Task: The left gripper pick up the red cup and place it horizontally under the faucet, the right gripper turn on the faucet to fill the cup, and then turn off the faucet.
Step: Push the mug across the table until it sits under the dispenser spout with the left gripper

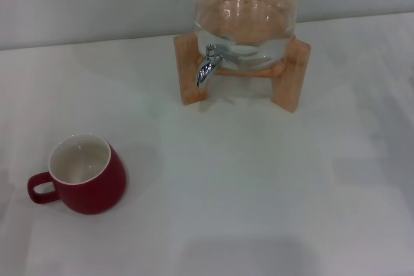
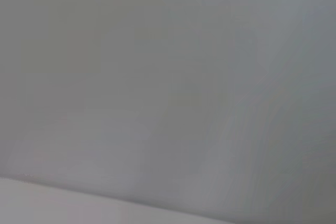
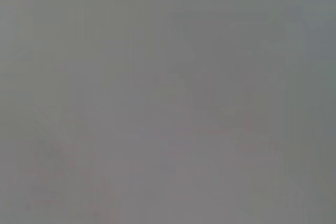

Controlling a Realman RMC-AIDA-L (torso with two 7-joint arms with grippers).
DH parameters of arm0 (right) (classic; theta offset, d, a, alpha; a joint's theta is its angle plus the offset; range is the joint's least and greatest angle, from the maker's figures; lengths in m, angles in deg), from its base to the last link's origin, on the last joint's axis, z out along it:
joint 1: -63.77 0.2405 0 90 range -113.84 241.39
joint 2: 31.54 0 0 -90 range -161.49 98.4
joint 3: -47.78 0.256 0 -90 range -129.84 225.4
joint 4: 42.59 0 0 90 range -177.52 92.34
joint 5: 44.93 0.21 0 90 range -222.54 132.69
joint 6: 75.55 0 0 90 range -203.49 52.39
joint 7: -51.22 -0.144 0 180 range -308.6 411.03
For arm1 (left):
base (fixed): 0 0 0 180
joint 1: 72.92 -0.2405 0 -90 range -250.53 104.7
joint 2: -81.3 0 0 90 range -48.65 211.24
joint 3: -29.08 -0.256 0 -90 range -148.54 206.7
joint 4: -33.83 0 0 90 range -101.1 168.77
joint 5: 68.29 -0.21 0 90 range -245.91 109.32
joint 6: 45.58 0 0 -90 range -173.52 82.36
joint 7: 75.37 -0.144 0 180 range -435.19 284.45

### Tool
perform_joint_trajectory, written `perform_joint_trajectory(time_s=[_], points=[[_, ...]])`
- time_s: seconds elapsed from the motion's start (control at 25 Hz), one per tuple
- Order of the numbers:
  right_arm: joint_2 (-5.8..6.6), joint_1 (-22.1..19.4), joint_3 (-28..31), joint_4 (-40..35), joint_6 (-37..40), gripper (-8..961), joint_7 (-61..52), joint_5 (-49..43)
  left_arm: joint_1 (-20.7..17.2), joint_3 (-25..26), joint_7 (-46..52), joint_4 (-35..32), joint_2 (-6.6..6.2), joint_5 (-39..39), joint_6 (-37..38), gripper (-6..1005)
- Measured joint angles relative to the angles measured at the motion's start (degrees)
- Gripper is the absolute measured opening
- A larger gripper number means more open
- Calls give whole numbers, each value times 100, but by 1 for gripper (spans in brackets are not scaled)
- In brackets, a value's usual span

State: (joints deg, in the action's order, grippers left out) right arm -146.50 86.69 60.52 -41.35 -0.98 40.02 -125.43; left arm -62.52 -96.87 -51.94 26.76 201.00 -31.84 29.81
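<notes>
Nearest to the robot, on the left part of the white table [image 1: 259, 192], stands the red cup [image 1: 87, 176], upright, with its white inside facing up and its loop handle turned to the left. Neither the left gripper nor the right gripper appears in any view; both wrist views give only a plain grey surface, so whether their fingers are spread or pressed together cannot be told. The step in hand seems to be the first one, the reach of the left gripper to the cup, and nothing of the task looks done yet. To do it well, the left gripper should probably come down from the near-left side and close on the cup wall or the rim opposite the handle, firmly, because the glossy round body may slip. Around the cup the table offers open room on every side, so the approach is not crowded. Farther back and to the right, well apart from the cup, the faucet [image 1: 207, 66] points down from the glass jar [image 1: 246, 17], which rests on a wooden stand [image 1: 292, 79]. The bare table below the spout, just beside the left leg of the stand, leaves ample room for the cup.
</notes>
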Motion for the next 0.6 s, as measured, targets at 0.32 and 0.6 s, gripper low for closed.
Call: perform_joint_trajectory(time_s=[0.32,0.6], points=[[0,7,0,0,-31,659,21,0,-164,0,-295,-236,0,-237,243,875],[0,4,0,-41,-44,659,21,0,-276,-76,-400,-325,0,-251,310,875]])
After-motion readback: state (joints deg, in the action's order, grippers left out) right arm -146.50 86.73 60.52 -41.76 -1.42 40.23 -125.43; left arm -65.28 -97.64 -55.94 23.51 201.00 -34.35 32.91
